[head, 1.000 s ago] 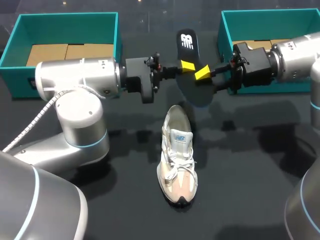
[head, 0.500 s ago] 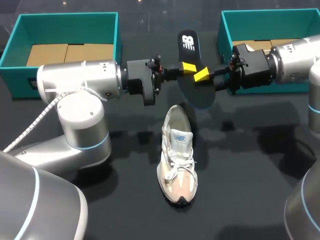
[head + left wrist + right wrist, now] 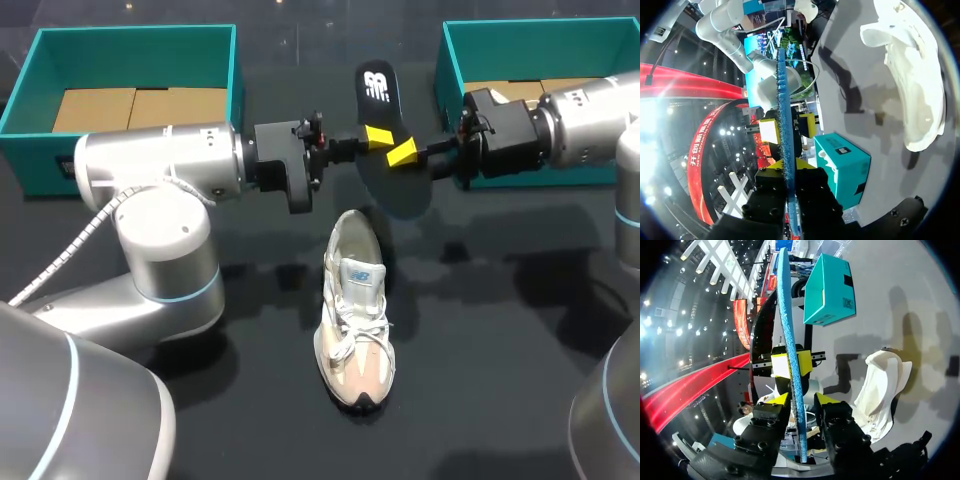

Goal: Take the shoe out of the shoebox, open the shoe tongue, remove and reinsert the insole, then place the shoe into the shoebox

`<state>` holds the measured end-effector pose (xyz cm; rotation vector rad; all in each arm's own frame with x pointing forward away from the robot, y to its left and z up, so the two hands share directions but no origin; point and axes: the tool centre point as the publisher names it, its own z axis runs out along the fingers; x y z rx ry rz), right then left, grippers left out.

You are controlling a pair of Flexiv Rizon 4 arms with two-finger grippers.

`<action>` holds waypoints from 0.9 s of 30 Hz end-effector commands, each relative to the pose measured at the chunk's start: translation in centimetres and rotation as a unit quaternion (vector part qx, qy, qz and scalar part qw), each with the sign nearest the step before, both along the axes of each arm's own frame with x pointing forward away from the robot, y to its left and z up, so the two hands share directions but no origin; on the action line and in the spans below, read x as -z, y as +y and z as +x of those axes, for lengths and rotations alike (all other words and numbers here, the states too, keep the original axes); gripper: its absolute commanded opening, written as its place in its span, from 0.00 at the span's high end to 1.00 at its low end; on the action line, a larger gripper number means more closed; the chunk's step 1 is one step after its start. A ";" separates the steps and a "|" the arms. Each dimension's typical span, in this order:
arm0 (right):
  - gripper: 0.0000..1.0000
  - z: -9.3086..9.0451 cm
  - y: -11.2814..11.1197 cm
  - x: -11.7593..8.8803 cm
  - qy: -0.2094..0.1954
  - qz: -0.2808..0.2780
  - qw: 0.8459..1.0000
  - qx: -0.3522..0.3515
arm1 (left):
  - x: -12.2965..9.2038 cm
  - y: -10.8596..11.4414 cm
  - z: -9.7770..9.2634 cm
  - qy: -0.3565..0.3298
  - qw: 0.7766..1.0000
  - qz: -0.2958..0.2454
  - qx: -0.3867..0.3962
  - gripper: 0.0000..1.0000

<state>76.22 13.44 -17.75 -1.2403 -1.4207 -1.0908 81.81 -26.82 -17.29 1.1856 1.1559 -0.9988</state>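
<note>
Both the left arm (image 3: 150, 160) and right arm (image 3: 590, 120) stretched level over the tabletop (image 3: 500, 350), wrists facing. Left pincer (image 3: 788, 170) was clenched on the thin, flat insole (image 3: 378, 85), one face black, the other nubbly blue. Right pincer (image 3: 801, 400) straddled it, grip unclear. Cream mesh shoe (image 3: 355, 310) lay below.

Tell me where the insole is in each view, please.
Head view: insole upright, beyond the heel of the shoe.
Left wrist view: insole edge-on, blue, clamped in the left gripper.
Right wrist view: insole edge-on, blue, between the right gripper's fingers.
Shared landmark: the shoe, beside the insole.
</note>
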 end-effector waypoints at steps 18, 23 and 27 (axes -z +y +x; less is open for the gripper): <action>1.00 0.5 -1.2 0.5 -0.016 0.013 1.000 -0.004 | -0.3 4.8 -0.8 0.087 0.994 0.069 -0.006 0.00; 1.00 1.0 -1.5 0.7 -0.021 0.017 1.000 -0.005 | -0.3 6.0 -1.1 0.086 0.992 0.089 -0.005 0.00; 1.00 1.0 -1.5 0.7 -0.021 0.017 1.000 -0.005 | -0.3 6.0 -1.1 0.086 0.992 0.089 -0.005 0.00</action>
